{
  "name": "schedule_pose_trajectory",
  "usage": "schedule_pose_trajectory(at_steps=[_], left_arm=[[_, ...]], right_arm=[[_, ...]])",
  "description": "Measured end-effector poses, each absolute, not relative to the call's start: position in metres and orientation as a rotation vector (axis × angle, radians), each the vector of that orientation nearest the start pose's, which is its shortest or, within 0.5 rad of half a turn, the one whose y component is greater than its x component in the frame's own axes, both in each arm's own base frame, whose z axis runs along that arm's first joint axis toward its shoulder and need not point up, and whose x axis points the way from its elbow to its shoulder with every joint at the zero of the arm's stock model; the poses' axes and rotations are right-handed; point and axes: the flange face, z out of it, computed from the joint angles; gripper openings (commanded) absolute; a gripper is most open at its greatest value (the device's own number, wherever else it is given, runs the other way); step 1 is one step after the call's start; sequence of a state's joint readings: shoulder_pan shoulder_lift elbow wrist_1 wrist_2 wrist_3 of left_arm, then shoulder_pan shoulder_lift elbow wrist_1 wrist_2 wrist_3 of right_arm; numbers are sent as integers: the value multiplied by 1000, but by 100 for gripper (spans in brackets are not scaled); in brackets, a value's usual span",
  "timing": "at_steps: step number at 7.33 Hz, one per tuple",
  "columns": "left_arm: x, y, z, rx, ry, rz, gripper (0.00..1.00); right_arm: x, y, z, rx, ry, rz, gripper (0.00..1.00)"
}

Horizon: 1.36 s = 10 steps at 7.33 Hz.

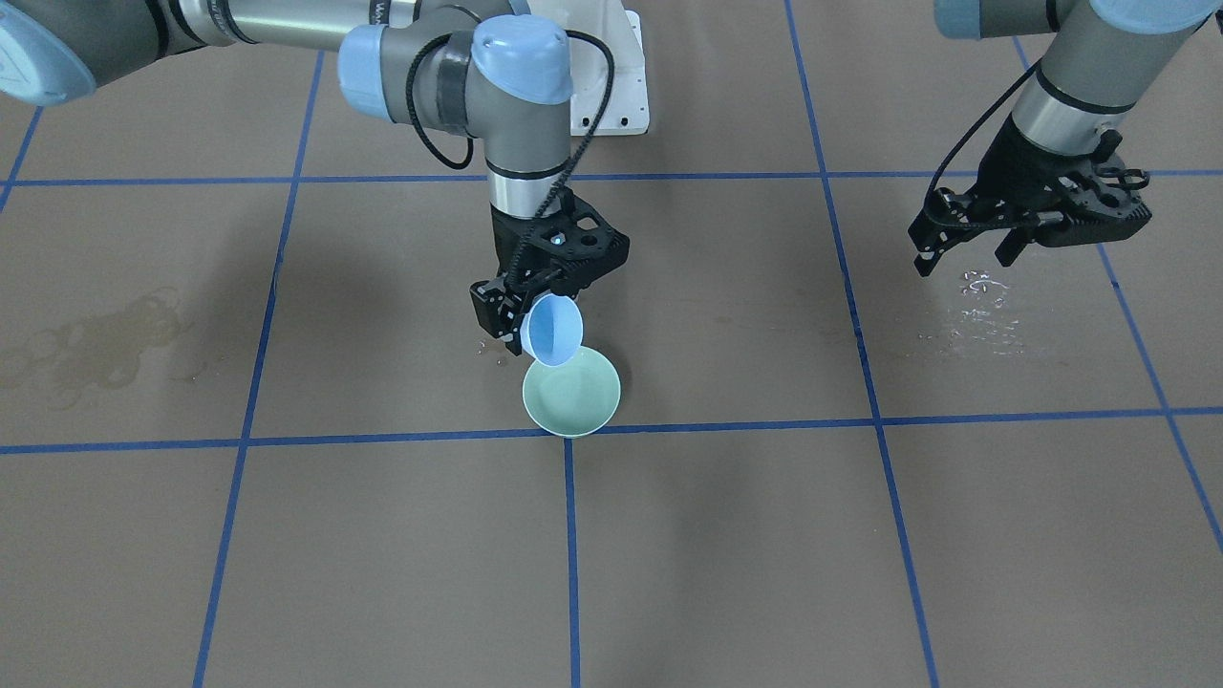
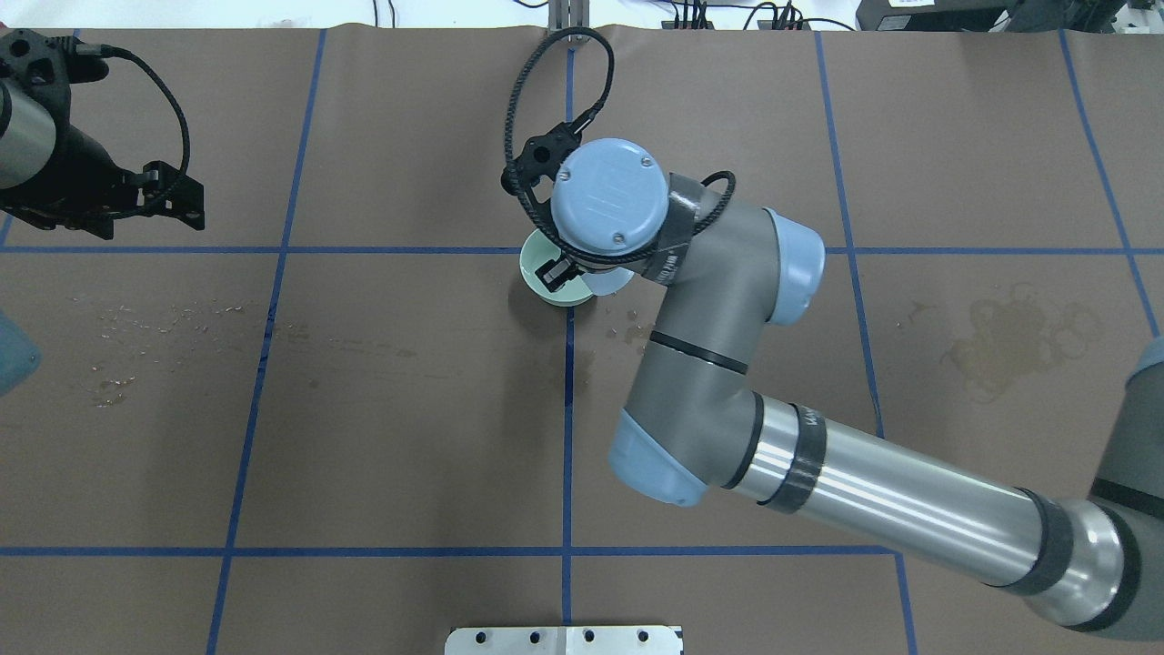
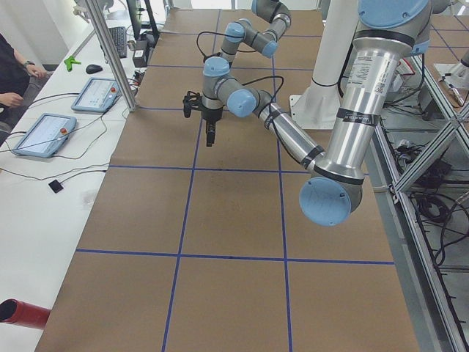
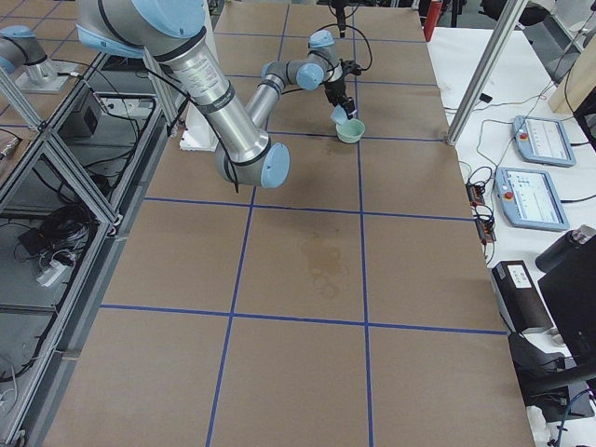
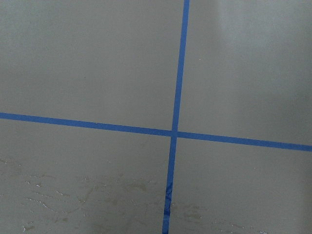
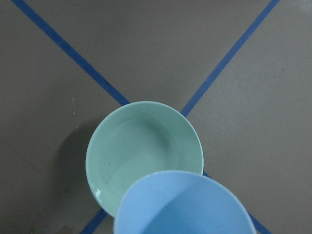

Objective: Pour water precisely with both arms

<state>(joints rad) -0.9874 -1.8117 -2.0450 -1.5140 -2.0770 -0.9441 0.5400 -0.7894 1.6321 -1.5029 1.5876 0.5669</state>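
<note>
My right gripper is shut around the sides of a small blue cup, held tilted just above a pale green bowl that stands on the brown table at a tape crossing. In the right wrist view the blue cup overlaps the green bowl, where the water shows as a faint shimmer. From overhead the right wrist hides most of the cup and bowl. My left gripper hangs open and empty far to the side, above the table.
Glistening droplets lie below the left gripper. A dried stain marks the table's other side. The white pedestal sits at the robot's edge. Tablets and a person's hand are on the side bench.
</note>
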Motion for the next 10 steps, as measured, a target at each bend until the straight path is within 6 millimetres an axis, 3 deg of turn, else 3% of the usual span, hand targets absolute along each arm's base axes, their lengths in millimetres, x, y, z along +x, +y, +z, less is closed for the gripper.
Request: schedule_pose_trajectory(at_steps=[2, 4, 5, 7, 10], left_arm=[[221, -489, 326, 127, 799, -177, 100], [221, -488, 325, 127, 800, -179, 100], [221, -488, 324, 128, 801, -179, 100], [221, -488, 323, 129, 802, -179, 100], [221, -488, 322, 130, 803, -179, 100]], right_arm=[[-461, -454, 191, 744, -751, -286, 0], [-387, -430, 257, 791, -667, -72, 0], [-366, -423, 284, 788, -633, 79, 0], [-353, -384, 352, 822, -539, 349, 0], [-344, -322, 439, 895, -448, 498, 0]])
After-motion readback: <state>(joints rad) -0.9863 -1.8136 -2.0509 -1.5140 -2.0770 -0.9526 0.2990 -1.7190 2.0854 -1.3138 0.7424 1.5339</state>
